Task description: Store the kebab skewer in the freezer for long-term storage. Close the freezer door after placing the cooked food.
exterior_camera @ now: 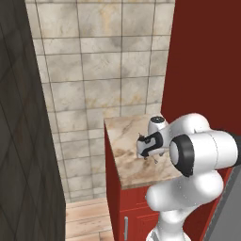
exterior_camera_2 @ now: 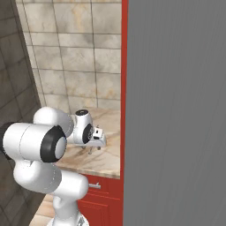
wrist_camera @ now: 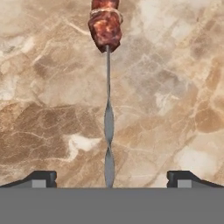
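1. The kebab skewer (wrist_camera: 108,109), a thin twisted metal stick carrying reddish-brown meat chunks at its far end, lies flat on the beige marble counter (exterior_camera: 123,141). In the hand view its shaft runs straight up the midline.
2. The end effector (wrist_camera: 109,177) hangs directly above the skewer's bare shaft with its dark fingertips (wrist_camera: 41,177) spread wide, one to each side, gripping nothing.
3. Judgement: the step in hand is the pickup. Alignment looks sound; descend straight down, keeping the shaft centred between the tips.
4. Close on bare metal, clear of the meat, since so thin a stick may roll or slip.
5. The tall plain grey fridge panel (exterior_camera_2: 176,110) stands just beside the counter; lift clear before swinging towards it.
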### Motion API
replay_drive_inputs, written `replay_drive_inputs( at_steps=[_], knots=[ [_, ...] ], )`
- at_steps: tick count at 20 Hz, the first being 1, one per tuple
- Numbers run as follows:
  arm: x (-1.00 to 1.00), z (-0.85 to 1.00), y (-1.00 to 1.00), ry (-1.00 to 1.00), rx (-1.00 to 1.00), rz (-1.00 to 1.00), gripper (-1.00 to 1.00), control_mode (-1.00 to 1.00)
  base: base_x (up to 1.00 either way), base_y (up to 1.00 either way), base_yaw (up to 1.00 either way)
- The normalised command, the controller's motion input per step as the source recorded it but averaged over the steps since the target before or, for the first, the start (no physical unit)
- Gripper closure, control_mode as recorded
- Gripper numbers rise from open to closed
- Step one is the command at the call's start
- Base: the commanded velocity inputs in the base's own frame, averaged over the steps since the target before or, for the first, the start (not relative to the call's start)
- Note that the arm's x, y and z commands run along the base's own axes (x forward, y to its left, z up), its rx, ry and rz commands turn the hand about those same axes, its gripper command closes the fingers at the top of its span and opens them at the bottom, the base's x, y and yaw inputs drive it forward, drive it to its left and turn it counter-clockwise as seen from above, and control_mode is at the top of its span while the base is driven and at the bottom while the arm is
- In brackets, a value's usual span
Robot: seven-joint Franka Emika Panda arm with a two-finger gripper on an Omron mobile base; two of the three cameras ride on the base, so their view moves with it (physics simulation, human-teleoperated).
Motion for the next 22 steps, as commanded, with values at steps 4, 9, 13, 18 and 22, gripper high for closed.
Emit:
replay_drive_inputs(
  at_steps=[4,9,13,18,22],
  knots=[
    [0.11,-0.21,0.0,-0.04,0.0,-0.02,-1.0,-1.0,0.0,0.0,0.0],
    [0.0,-0.18,0.0,-0.02,0.03,0.0,-1.0,-1.0,0.0,0.0,0.0],
    [0.0,-0.26,0.0,0.0,0.04,0.0,1.0,-1.0,0.0,0.0,0.0],
    [0.0,-0.26,0.0,0.0,0.05,0.0,1.0,-1.0,0.0,0.0,0.0],
    [0.0,-0.18,0.0,0.0,0.04,0.0,1.0,-1.0,0.0,0.0,0.0]
  ],
)
